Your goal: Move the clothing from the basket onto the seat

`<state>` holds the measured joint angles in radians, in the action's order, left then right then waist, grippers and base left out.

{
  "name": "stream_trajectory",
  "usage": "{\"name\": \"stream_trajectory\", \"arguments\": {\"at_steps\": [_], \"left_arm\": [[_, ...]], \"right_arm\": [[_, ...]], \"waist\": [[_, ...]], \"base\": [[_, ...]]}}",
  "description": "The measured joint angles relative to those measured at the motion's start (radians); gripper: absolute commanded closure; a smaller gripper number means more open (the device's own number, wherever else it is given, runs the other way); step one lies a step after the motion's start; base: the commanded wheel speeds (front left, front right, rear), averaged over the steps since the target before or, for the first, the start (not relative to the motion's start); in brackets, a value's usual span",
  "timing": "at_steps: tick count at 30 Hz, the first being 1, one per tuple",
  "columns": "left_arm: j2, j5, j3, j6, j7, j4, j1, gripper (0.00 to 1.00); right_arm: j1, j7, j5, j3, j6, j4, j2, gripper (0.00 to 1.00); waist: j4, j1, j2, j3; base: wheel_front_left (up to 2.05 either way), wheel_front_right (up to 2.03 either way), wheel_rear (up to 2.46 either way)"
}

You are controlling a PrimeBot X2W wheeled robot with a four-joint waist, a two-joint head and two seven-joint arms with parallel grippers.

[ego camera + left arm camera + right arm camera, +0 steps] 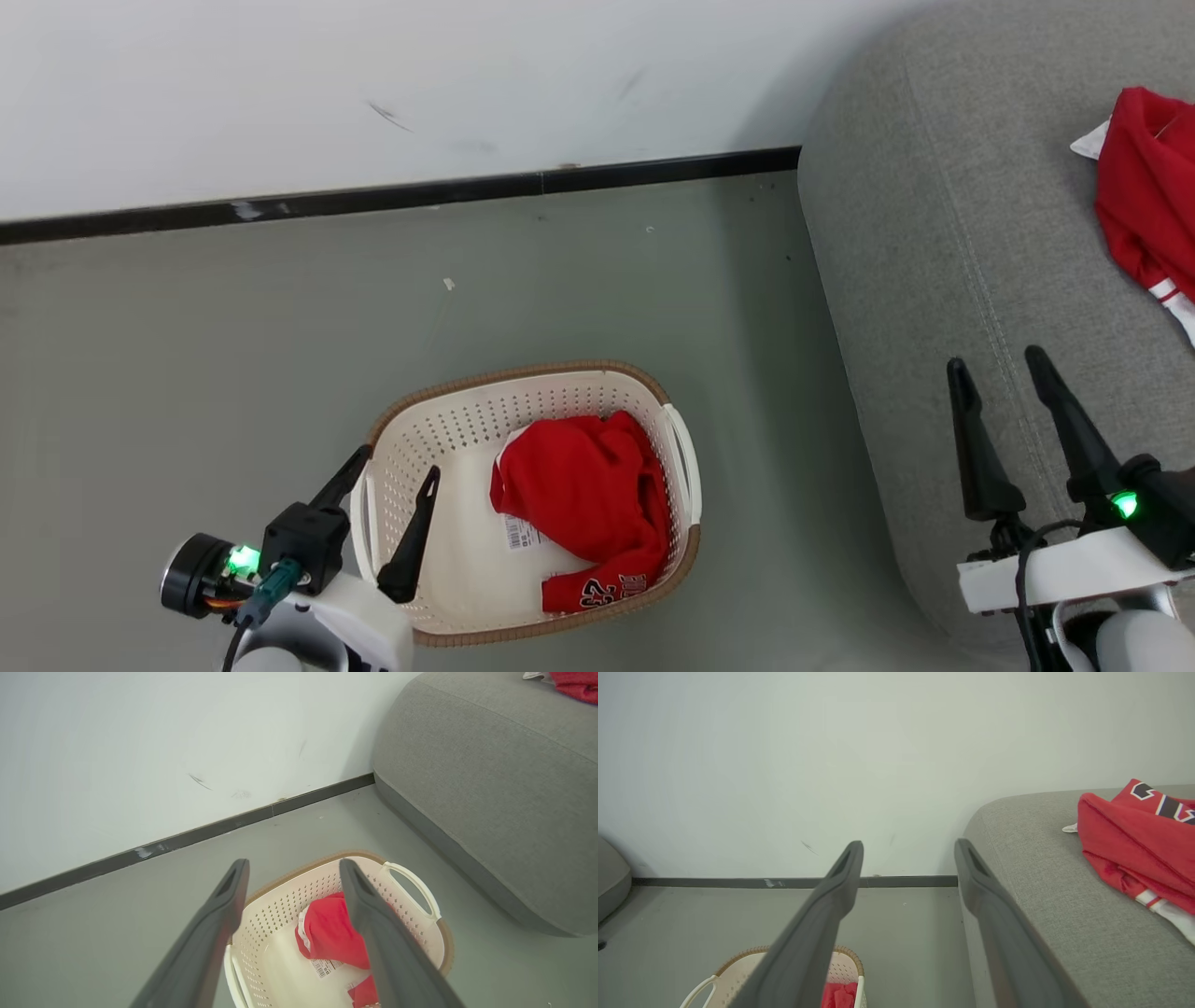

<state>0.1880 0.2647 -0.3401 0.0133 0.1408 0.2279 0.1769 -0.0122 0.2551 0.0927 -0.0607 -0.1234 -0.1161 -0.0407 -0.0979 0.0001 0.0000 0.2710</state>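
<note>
Basket: cream basket (448, 425) with a brown rim, on the grey floor (233, 373), lower middle of the head view.
In the basket: one crumpled red shirt (583, 495) with dark print, bunched toward the right side. A paper label (521, 532) shows on the bare bottom beside it.
Sofa: grey sofa (934, 280) at the right, with a second red shirt (1144, 196) lying on it in the upper right corner.
Left gripper: left gripper (399, 462) at lower left, fingers spread wide and empty, over the basket's left edge. The red shirt lies just right of it, not touching.
Right gripper: right gripper (994, 359) at lower right, fingers wide apart and empty, over the sofa. The second red shirt is up and right of it, well apart.
</note>
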Motion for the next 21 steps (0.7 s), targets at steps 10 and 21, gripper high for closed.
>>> {"name": "stream_trajectory", "arguments": {"at_steps": [10, 21], "left_arm": [[-0.002, -0.081, -0.057, -0.017, -0.011, 0.052, 0.135, 0.00], [-0.030, -0.128, -0.101, -0.026, -0.007, 0.148, 0.235, 0.00]], "right_arm": [[-0.080, 0.000, -0.016, -0.055, 0.000, -0.080, 0.000, 0.00], [-0.156, 0.000, -0.002, -0.073, 0.000, -0.128, 0.000, 0.00]], "waist": [[-0.029, 0.0000, 0.0000, 0.121], [-0.071, 0.0000, 0.0000, 0.254]], "base": [[0.00, 0.00, 0.00], [0.00, 0.00, 0.00]]}}
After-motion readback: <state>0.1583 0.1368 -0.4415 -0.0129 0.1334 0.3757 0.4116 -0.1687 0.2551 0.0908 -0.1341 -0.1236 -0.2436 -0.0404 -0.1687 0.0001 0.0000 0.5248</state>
